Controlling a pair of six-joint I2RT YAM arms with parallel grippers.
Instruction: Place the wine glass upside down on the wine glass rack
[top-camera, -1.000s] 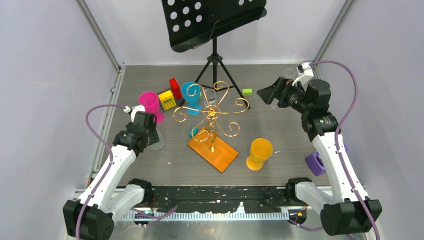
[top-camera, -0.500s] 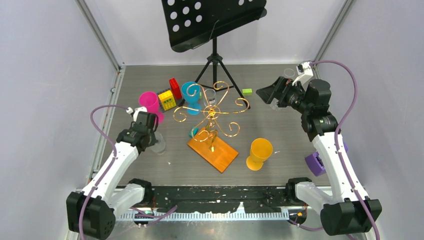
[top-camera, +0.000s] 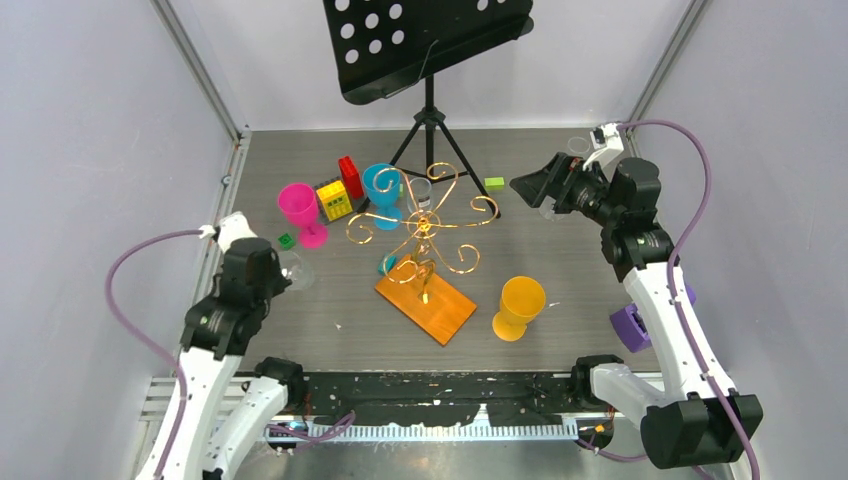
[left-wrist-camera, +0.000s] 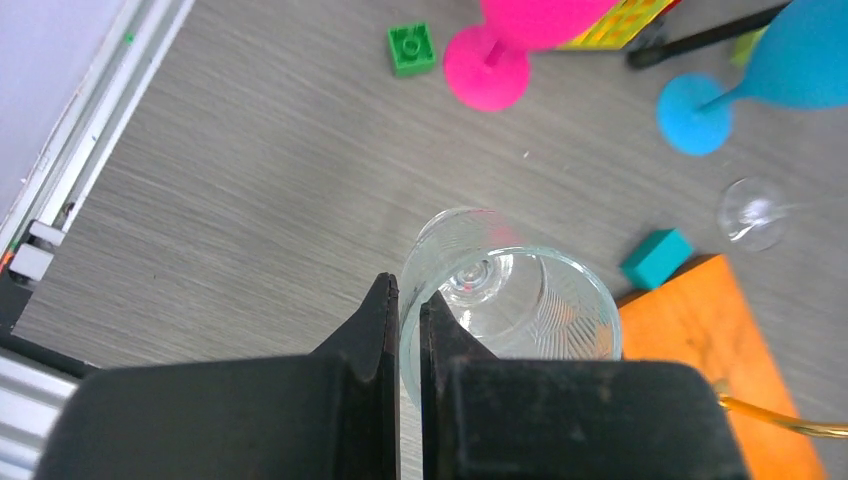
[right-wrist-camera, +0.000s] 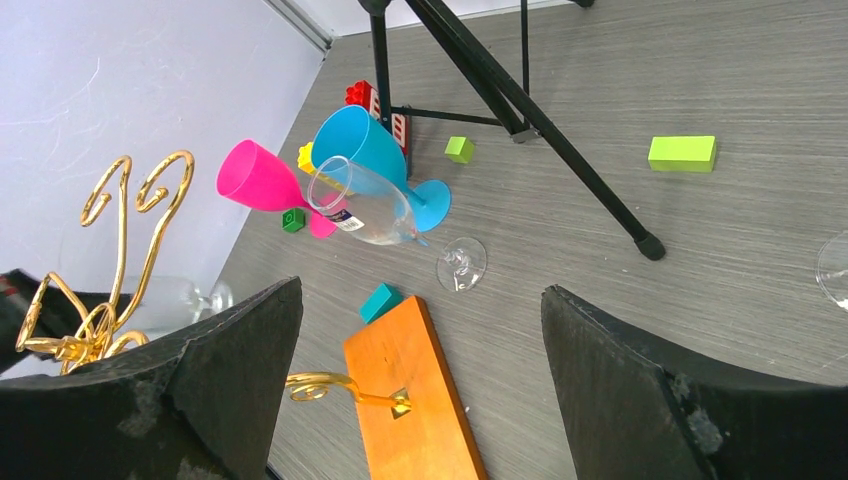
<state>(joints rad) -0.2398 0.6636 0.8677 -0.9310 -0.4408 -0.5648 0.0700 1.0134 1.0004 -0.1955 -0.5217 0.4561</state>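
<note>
A clear wine glass (left-wrist-camera: 520, 305) hangs from my left gripper (left-wrist-camera: 408, 300), which is shut on its rim wall; its stem and foot show through the bowl. From above, this glass (top-camera: 298, 272) sits at the left of the table, just right of my left gripper (top-camera: 272, 270). The wine glass rack (top-camera: 425, 225) is gold wire with curled arms on an orange base (top-camera: 430, 308) at the table's middle, to the right of the held glass. My right gripper (top-camera: 535, 187) hangs high at the back right, open with nothing between its fingers (right-wrist-camera: 230, 350).
A second clear glass (right-wrist-camera: 368, 205) stands beside the blue glass (top-camera: 382, 185) behind the rack. A pink glass (top-camera: 298, 205), toy bricks (top-camera: 335, 195), a teal block (top-camera: 388, 265), an orange cup (top-camera: 520, 305) and a black music stand (top-camera: 430, 45) surround it.
My left gripper closed on the clear glass's rim and rose, taking the glass with it. The right arm barely moved.
</note>
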